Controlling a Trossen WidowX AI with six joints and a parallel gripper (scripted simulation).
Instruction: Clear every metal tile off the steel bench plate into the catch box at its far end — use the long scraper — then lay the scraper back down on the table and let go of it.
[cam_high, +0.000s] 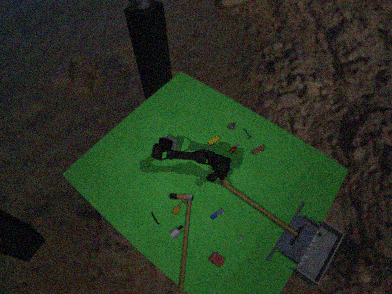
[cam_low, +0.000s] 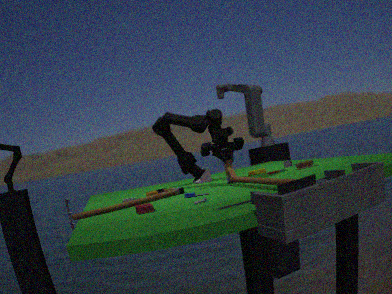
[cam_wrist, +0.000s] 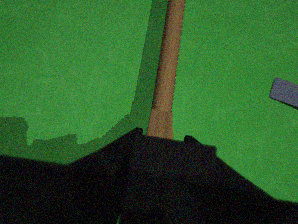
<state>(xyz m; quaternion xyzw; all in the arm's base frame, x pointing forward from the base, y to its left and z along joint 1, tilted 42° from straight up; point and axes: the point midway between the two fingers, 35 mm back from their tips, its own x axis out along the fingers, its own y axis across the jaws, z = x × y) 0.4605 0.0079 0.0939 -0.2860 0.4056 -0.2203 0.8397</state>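
Observation:
My gripper (cam_high: 220, 175) is shut on the near end of a long wooden scraper (cam_high: 257, 205). The scraper's handle runs from my fingers across the green table to its dark head (cam_high: 295, 232), which rests on the grey steel bench plate (cam_high: 292, 240) at the table's right corner. The grey catch box (cam_high: 320, 247) adjoins the plate's far end. In the wrist view the handle (cam_wrist: 167, 75) runs straight away from my dark fingers. In the exterior view the gripper (cam_low: 225, 160) holds the handle's end (cam_low: 231, 172) raised above the table. I cannot make out any tiles on the plate.
A second wooden stick tool (cam_high: 185, 240) lies on the table's near side. Small coloured blocks lie scattered: a red one (cam_high: 216, 259), blue (cam_high: 216, 214), orange (cam_high: 176, 210), yellow (cam_high: 214, 140). A dark post (cam_high: 148, 45) stands behind the table.

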